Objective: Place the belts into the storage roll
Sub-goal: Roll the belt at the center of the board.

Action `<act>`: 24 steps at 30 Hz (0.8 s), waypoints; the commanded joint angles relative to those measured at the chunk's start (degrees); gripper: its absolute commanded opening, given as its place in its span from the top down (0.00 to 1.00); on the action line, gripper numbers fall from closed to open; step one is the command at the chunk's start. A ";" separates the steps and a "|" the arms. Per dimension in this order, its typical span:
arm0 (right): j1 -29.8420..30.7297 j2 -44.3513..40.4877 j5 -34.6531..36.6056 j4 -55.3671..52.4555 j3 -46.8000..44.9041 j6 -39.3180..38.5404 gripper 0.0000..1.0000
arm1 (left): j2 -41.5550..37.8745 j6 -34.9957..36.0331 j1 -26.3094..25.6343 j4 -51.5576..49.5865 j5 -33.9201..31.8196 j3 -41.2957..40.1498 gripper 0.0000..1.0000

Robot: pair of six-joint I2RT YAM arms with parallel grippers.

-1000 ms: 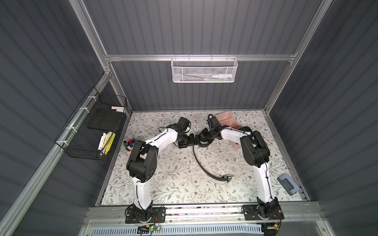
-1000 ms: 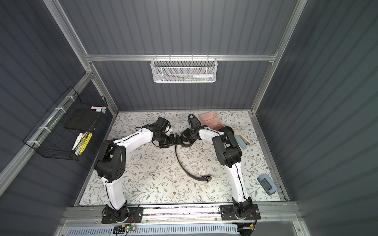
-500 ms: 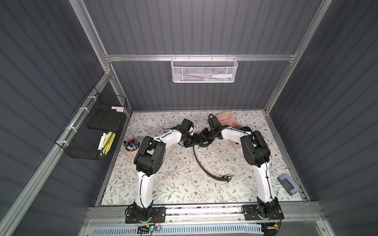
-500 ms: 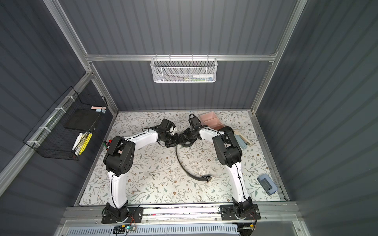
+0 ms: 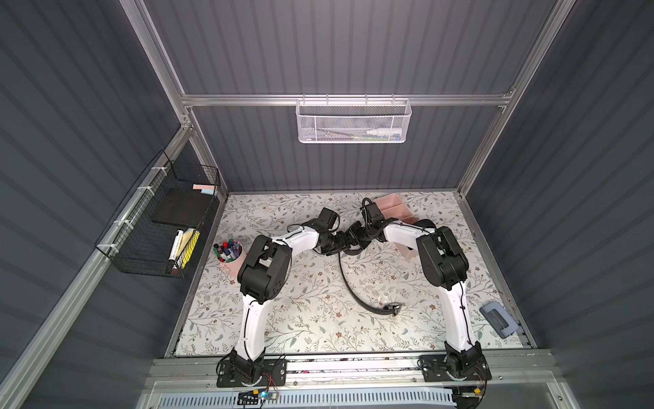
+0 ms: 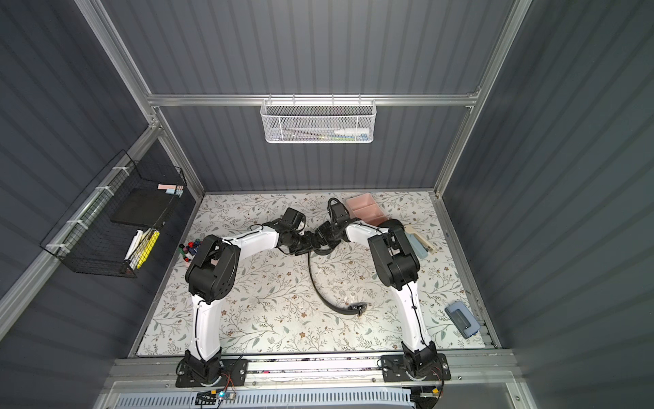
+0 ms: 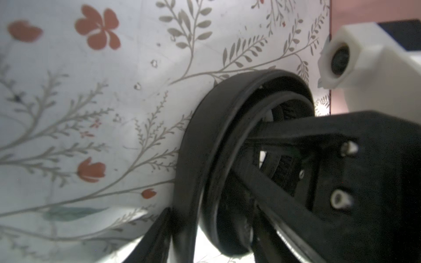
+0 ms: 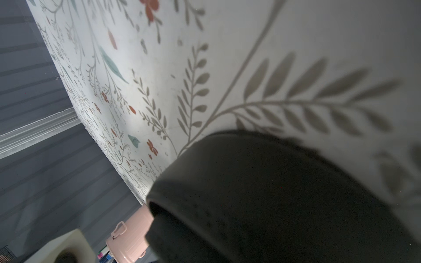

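Floral mat (image 5: 283, 318): 1 black belt (image 5: 348, 283) part-coiled at back centre, buckle (image 5: 391, 307) end trailing forward. Coil's inner end clamped in right gripper (image 5: 354, 235); left gripper (image 5: 336, 246) at the coil, half open, whether closing can't tell. Pink storage roll (image 5: 393, 207) just behind, other visible compartments empty: coiling looks unfinished, 1 belt seen stowed.

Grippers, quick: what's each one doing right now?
Left gripper: at the coiled belt; half open, whether closing cannot be told.
Right gripper: closed on the belt.
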 commanded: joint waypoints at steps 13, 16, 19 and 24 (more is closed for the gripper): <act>0.15 -4.87 -4.01 -2.76 -2.41 0.15 0.62 | 5.48 0.06 -2.11 -11.22 -6.05 9.54 0.92; -1.69 -7.57 -5.08 -2.83 -0.72 -3.13 0.49 | 5.68 1.97 -2.11 -15.51 -6.33 10.76 0.93; -4.04 -11.41 -6.35 -4.03 0.07 -6.94 0.46 | 5.02 3.13 -2.03 -17.78 -6.21 11.07 0.93; -5.74 -18.51 -7.49 -15.05 1.58 -18.18 0.46 | 4.70 7.68 -1.10 -26.23 -7.92 13.36 0.93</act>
